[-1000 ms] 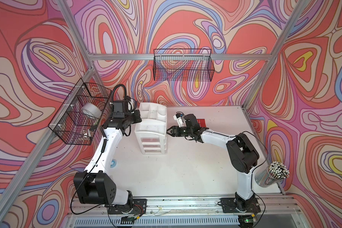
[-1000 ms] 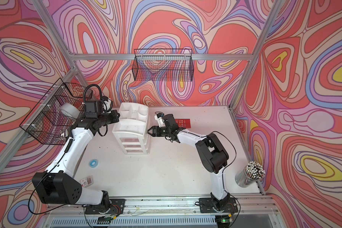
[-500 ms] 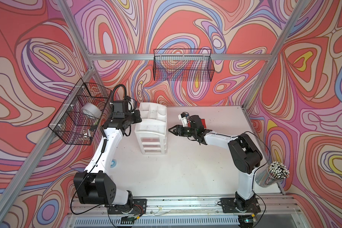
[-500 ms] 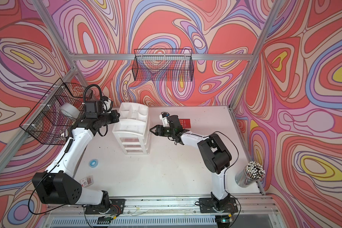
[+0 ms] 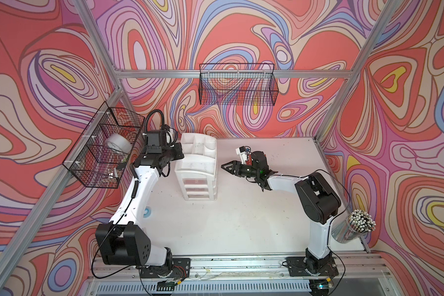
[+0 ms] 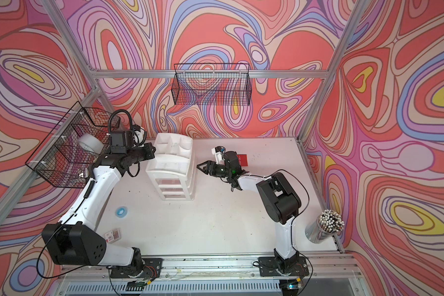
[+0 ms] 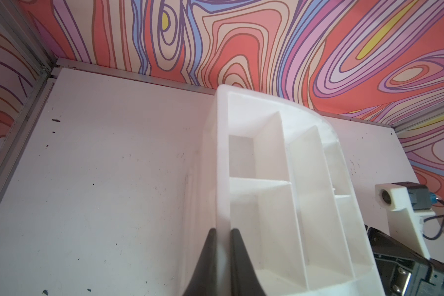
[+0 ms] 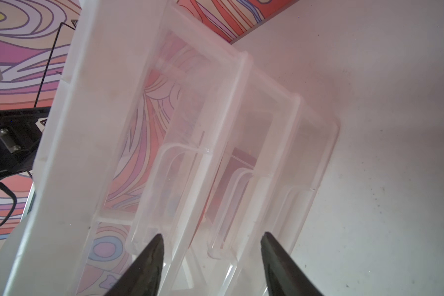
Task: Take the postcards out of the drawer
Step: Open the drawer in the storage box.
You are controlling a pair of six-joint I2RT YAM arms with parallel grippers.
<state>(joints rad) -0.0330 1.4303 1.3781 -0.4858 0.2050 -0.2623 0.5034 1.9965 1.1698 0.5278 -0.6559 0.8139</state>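
The white drawer unit point(image 5: 199, 167) point(image 6: 173, 166) stands at the back of the table, with its clear drawers facing right. My left gripper point(image 7: 223, 232) is shut on the side wall of the unit's top tray point(image 7: 274, 179). My right gripper point(image 5: 224, 166) point(image 6: 199, 166) point(image 8: 212, 237) hangs open just right of the unit, level with its upper drawers, holding nothing. A red tint shows through a clear drawer point(image 8: 241, 164) point(image 5: 197, 181). One red postcard point(image 6: 242, 160) lies on the table behind my right wrist, partly hidden by it.
A black wire basket point(image 5: 237, 85) hangs on the back wall. A second wire basket point(image 5: 100, 153) on the left wall holds a tape roll point(image 5: 118, 143). A cup of sticks point(image 5: 354, 229) stands at the right edge. A blue ring point(image 6: 121, 211) and a small label point(image 6: 112, 234) lie front left.
My right wrist has rolled and drawn back slightly from the unit, and its jaws have widened a little. The left arm has not moved.
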